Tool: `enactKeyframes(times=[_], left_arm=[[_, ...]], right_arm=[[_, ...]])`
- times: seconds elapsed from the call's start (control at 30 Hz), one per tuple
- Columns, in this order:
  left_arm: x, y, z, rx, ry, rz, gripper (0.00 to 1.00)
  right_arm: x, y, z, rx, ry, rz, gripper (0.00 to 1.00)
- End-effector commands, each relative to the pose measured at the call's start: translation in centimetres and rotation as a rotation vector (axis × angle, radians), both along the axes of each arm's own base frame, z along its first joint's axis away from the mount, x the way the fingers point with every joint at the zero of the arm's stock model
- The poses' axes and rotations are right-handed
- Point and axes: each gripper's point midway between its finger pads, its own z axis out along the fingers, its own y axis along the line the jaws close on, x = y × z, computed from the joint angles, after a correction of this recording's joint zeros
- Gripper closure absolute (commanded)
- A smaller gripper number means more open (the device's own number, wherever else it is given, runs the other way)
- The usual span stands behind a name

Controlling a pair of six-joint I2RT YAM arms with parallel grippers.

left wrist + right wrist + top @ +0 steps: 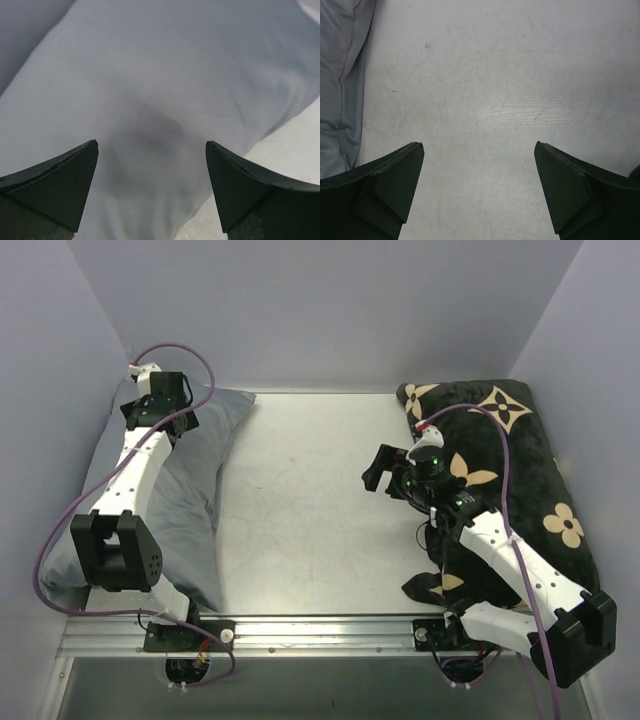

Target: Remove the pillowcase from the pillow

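Note:
The blue-grey pillowcase [195,480] lies plump along the left side of the table, filled out by the pillow, whose white surface is hidden inside it. My left gripper [172,412] hovers over the pillowcase's far end; in the left wrist view it [151,143] is open and empty, with the cloth [160,90] just below the jaws. My right gripper [378,468] is open and empty above bare table at centre right. In the right wrist view it [478,144] faces the tabletop, with the pillowcase's edge [342,75] at the far left.
A black cushion [520,460] with tan flower and star motifs lies along the right side, under my right arm. The grey tabletop [310,500] lies between the two cushions. Lilac walls close in the back and sides. A metal rail [320,630] runs along the near edge.

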Motion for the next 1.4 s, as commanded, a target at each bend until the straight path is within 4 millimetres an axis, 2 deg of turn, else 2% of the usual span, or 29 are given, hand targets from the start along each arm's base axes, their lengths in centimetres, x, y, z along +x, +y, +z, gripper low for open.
enactKeyframes(times=[0.0, 0.03, 0.07, 0.13, 0.2, 0.23, 0.27, 0.33, 0.37, 0.43, 0.47, 0.5, 0.53, 0.57, 0.6, 0.63, 0.7, 0.73, 0.77, 0.83, 0.87, 0.9, 0.97, 1.0, 1.07, 1.17, 1.2, 1.27, 1.37], left_arm=[[2.0, 0.1, -2.3, -0.028, 0.074, -0.078, 0.03], [2.5, -0.2, -3.1, -0.043, 0.090, -0.101, 0.03], [3.1, -0.5, -4.9, -0.059, 0.130, -0.115, 0.03], [3.6, -1.0, -6.3, -0.081, 0.158, -0.139, 0.03], [4.1, -1.8, -8.2, -0.115, 0.194, -0.171, 0.14], [4.1, -1.9, -8.6, -0.127, 0.201, -0.176, 0.25], [4.1, -2.4, -8.9, -0.143, 0.205, -0.195, 0.55], [4.0, -3.3, -8.7, -0.146, 0.209, -0.231, 0.82], [3.9, -4.6, -8.0, -0.134, 0.199, -0.265, 1.00], [3.5, -6.3, -7.0, -0.095, 0.199, -0.322, 1.00], [3.1, -8.7, -5.8, -0.071, 0.186, -0.381, 1.00], [2.7, -9.6, -5.3, -0.043, 0.188, -0.406, 1.00], [2.1, -10.5, -4.7, -0.009, 0.207, -0.439, 1.00], [1.4, -11.7, -4.0, 0.012, 0.207, -0.469, 1.00], [0.7, -13.6, -3.6, 0.036, 0.211, -0.517, 1.00], [-0.4, -14.4, -2.9, 0.051, 0.214, -0.552, 1.00], [-1.9, -16.2, -2.3, 0.051, 0.211, -0.606, 1.00], [-3.0, -16.4, -1.0, 0.044, 0.185, -0.624, 1.00], [-4.0, -16.5, -1.5, 0.041, 0.199, -0.635, 1.00], [-5.6, -17.1, -1.6, 0.019, 0.200, -0.665, 1.00], [-6.7, -16.9, -1.7, 0.013, 0.200, -0.676, 1.00], [-7.4, -16.9, -2.0, 0.000, 0.205, -0.678, 1.00], [-8.6, -17.0, -2.1, -0.023, 0.202, -0.697, 1.00], [-9.4, -16.9, -3.2, -0.032, 0.228, -0.703, 1.00], [-10.2, -16.8, -3.6, -0.044, 0.231, -0.706, 1.00], [-10.7, -16.4, -4.7, -0.038, 0.254, -0.696, 1.00], [-10.5, -16.6, -4.6, -0.037, 0.254, -0.703, 1.00], [-10.2, -16.9, -4.4, -0.043, 0.248, -0.713, 1.00], [-9.0, -17.6, -3.0, -0.042, 0.209, -0.727, 1.00]], right_arm=[[0.7, 1.0, 1.3, 0.030, -0.029, 0.010, 0.00], [0.7, 1.1, 1.2, 0.030, -0.028, 0.013, 0.00], [0.7, 1.2, 1.0, 0.029, -0.024, 0.014, 0.00], [0.7, 1.5, 0.5, 0.026, -0.011, 0.020, 0.00], [0.8, 1.7, 0.0, 0.021, -0.004, 0.023, 0.00], [0.8, 1.8, -0.1, 0.021, 0.001, 0.027, 0.00], [0.9, 1.8, -0.2, 0.018, 0.002, 0.026, 0.00], [1.1, 2.0, -0.4, 0.012, 0.008, 0.029, 0.01], [1.3, 2.1, -0.4, 0.012, 0.008, 0.031, 0.01], [1.8, 2.6, -0.1, 0.009, 0.006, 0.044, 0.01], [2.1, 2.7, 0.1, 0.005, 0.002, 0.046, 0.01], [2.5, 3.0, -0.3, -0.005, 0.013, 0.050, 0.01], [3.2, 3.5, 0.8, 0.002, -0.007, 0.053, 0.01], [3.6, 3.7, 1.0, -0.003, -0.011, 0.058, 0.01], [4.2, 4.0, 0.3, -0.021, 0.005, 0.061, 0.01], [5.1, 4.5, 1.6, -0.014, -0.021, 0.065, 0.01], [6.2, 5.3, 1.2, -0.026, -0.002, 0.095, 0.01], [6.9, 5.4, 1.4, -0.026, -0.007, 0.097, 0.01], [7.9, 5.9, 2.8, -0.014, -0.032, 0.105, 0.01], [9.6, 6.2, 2.1, -0.027, -0.018, 0.117, 0.00], [10.8, 6.3, 3.5, 0.004, -0.037, 0.129, 0.00], [11.6, 6.3, 2.4, 0.004, -0.013, 0.135, 0.00], [13.0, 6.1, 2.5, 0.023, -0.004, 0.150, 0.00], [13.7, 6.5, 2.2, 0.033, 0.010, 0.169, 0.00], [14.1, 6.6, 1.2, 0.027, 0.027, 0.189, 0.00], [13.5, 8.0, -1.2, 0.086, 0.112, 0.258, 0.00], [12.6, 8.9, -2.1, 0.117, 0.144, 0.302, 0.00], [12.3, 10.2, -2.8, 0.175, 0.154, 0.333, 0.00], [11.2, 12.6, -2.9, 0.305, 0.171, 0.394, 0.04]])
